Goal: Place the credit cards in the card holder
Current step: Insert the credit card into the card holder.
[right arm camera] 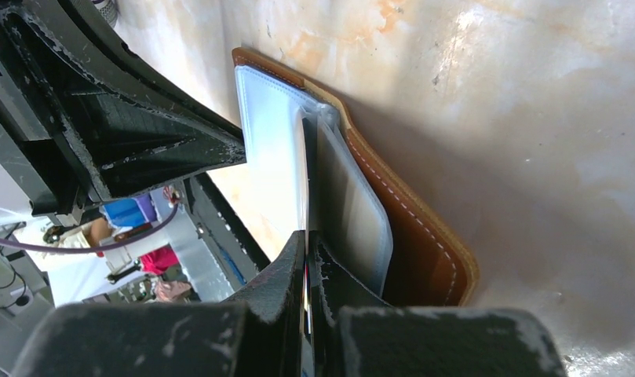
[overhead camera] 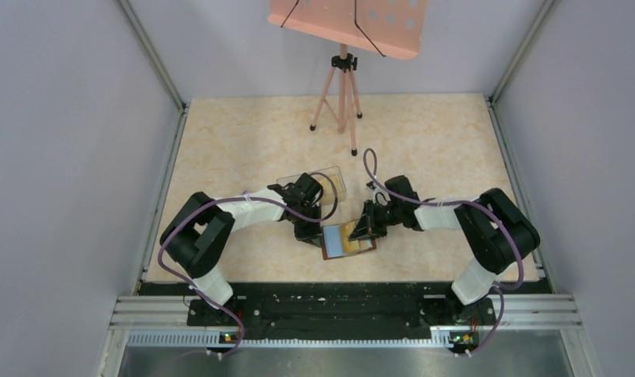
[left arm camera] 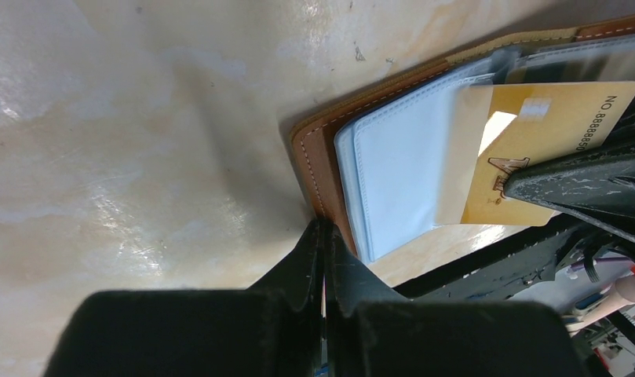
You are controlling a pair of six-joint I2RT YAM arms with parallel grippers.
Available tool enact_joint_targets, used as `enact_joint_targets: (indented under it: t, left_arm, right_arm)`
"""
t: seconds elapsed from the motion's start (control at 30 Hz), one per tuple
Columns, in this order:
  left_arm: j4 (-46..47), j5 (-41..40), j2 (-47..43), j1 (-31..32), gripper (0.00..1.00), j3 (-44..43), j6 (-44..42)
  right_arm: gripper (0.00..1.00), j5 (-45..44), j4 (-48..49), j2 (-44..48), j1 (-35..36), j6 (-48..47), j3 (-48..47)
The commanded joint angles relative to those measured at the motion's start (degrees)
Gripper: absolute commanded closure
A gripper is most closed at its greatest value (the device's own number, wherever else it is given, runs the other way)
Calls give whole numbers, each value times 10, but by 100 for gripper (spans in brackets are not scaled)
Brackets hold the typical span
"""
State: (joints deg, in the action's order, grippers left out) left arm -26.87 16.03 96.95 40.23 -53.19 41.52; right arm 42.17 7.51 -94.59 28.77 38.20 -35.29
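Your brown leather folding card holder (left arm camera: 315, 157) lies open and flat on the beige marbled table (overhead camera: 243, 141), with both arms reaching in on it from opposite sides. The left gripper (left arm camera: 323, 229) is clenched with nothing visible between its fingers. Its tips touch the holder's stitched leather border, just beside the pale clear inner pockets (left arm camera: 396, 173). On the holder's opposite side, the right gripper (right arm camera: 306, 243) is clamped on the orange-yellow plastic credit card (left arm camera: 549, 133). The card's leading end sits under the film of a clear pocket, and the rest, with its printed number, sticks out over the holder. A clear plastic box (overhead camera: 330, 182) sits on the table just beyond the holder, behind the left wrist. Well beyond that stand a pink tripod (overhead camera: 343, 94) and a perforated orange board (overhead camera: 349, 23). The left wrist view gives you the card's face and how far it sits in the pocket, though the right finger covers its lower corner. The right wrist view shows the card only edge-on as a thin pale line between the fingers, with the holder's curved leather edge beside it. From above, the two grippers hide only parts of the holder.
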Motion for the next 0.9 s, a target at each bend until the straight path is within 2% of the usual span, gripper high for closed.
enact_joint_targets:
  t: [0.0, 0.43, 0.87]
  left_arm:
    - [17, -20, 28, 12, 100, 17, -1]
    - [20, -29, 17, 14, 100, 21, 10]
    - [24, -23, 16, 17, 100, 26, 15]
  right_arm:
    - [100, 12, -13, -10, 15, -1, 0]
    - [98, 2, 16, -15, 43, 47, -12]
    - [100, -8, 70, -22, 47, 70, -7]
